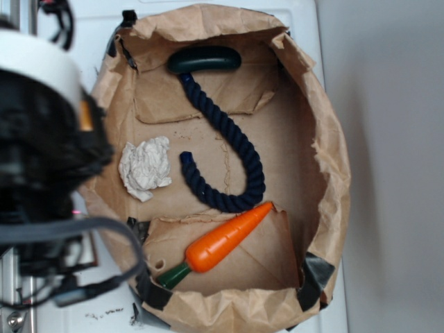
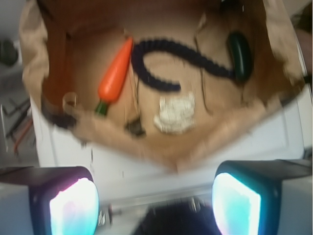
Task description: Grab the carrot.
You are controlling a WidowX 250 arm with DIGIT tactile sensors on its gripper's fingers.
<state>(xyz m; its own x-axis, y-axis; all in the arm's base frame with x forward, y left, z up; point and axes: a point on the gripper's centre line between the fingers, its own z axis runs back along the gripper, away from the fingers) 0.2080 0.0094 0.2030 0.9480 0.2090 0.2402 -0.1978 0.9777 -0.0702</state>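
The carrot (image 1: 222, 239) lies flat on the floor of the paper bag (image 1: 326, 146), in the corner nearest the bottom edge of the exterior view; nothing rests on it and nothing holds it. Its long axis runs on a diagonal there, the pointed tip up and to the right, the green stem (image 1: 173, 275) down and to the left near the bag's wall; in the wrist view the tip points away from the camera and the stem toward it. The tip sits just beside, perhaps touching, the curve of the blue rope (image 1: 236, 149); a crumpled paper ball (image 1: 146, 168) lies apart to the left, and a dark green oblong piece (image 1: 205, 60) sits at the rope's far end.

The gripper (image 2: 155, 196) hangs outside the bag's rim, its two fingers (image 2: 73, 205) spread wide with nothing between them.

The likely troubles: the glossy tapered body may squirt out of a pinch made near the tip; a close made along the axis rather than across it would slide off; a descent too near the tip could snag the rope, and one too near the stem could catch the crumpled bag wall.
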